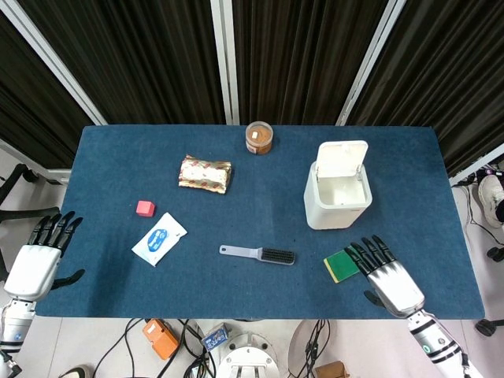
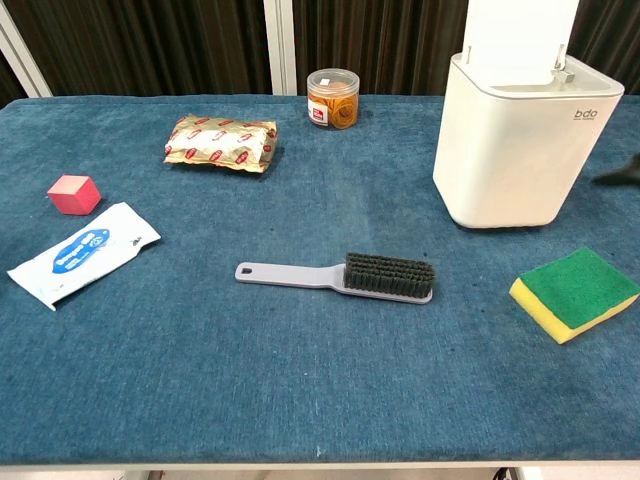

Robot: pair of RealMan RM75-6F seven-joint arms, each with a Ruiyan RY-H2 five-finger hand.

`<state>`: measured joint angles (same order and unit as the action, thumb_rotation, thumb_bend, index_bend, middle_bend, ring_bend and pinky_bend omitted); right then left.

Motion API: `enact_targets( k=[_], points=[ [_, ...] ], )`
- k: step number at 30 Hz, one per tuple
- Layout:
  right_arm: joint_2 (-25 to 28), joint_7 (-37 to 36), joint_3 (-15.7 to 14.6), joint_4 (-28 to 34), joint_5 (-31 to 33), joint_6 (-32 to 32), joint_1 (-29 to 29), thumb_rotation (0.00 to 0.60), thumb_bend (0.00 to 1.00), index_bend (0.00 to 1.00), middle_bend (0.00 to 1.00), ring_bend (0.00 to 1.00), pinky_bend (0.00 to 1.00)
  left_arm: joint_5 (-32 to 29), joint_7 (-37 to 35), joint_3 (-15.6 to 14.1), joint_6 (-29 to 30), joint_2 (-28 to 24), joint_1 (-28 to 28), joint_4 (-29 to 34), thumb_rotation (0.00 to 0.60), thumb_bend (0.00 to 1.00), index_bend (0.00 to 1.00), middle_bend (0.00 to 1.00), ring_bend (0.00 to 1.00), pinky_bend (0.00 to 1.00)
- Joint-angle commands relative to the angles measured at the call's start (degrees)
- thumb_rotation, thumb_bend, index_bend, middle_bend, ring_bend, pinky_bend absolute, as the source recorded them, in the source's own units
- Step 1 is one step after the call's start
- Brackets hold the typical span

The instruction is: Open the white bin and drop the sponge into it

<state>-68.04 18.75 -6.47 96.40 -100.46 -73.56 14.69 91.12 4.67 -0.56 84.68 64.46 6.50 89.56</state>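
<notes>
The white bin (image 1: 337, 197) (image 2: 514, 140) stands at the right of the table with its lid swung up and its inside showing. The sponge (image 1: 340, 265) (image 2: 574, 292), green on top and yellow below, lies flat in front of the bin. My right hand (image 1: 387, 277) hovers over the sponge's right end, fingers spread and holding nothing; only a dark fingertip (image 2: 620, 174) shows at the chest view's right edge. My left hand (image 1: 41, 256) is off the table's left front corner, fingers apart, empty.
A grey brush (image 1: 260, 253) (image 2: 350, 275) lies mid-table. A wipes packet (image 1: 158, 238), a red cube (image 1: 145, 208) and a gold foil packet (image 1: 205, 173) lie to the left. A jar (image 1: 258, 137) stands at the back edge.
</notes>
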Motion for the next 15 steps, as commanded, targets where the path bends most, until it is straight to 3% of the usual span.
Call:
enact_targets(
  k=[1,6,12,14,15],
  points=[
    [-4.0,1.2,1.6,-2.8,4.5,7.1,3.0,0.600,0.34,0.00,0.14,0.00,0.00,-0.1,-0.3,0.1,0.1,-0.1,0.0,0.0,0.600,0.09,0.00,0.00,0.00,0.00],
    [-7.3,1.2,4.0,-5.4,10.7,14.0,6.0,0.600,0.37,0.00,0.14,0.00,0.00,0.0,-0.9,0.0,0.0,-0.4,0.0,-0.2,0.600,0.09,0.00,0.00,0.00,0.00],
    [-9.3,0.4,5.6,-7.6,14.7,17.8,8.0,0.600,0.42,0.00,0.14,0.00,0.00,0.1,-1.5,0.0,0.2,-0.6,0.0,-0.2,0.600,0.09,0.00,0.00,0.00,0.00],
    [-9.8,0.6,5.8,-8.3,15.0,17.6,8.2,0.600,0.44,0.08,0.17,0.07,0.04,0.2,-1.6,0.0,0.3,-0.6,-0.1,-0.3,0.600,0.09,0.00,0.00,0.00,0.00],
    [-10.0,1.0,5.9,-8.6,15.1,16.9,8.1,0.600,0.45,0.16,0.22,0.14,0.09,0.2,-1.7,0.0,0.4,-0.6,-0.1,-0.3,0.600,0.09,0.00,0.00,0.00,0.00]
  ],
)
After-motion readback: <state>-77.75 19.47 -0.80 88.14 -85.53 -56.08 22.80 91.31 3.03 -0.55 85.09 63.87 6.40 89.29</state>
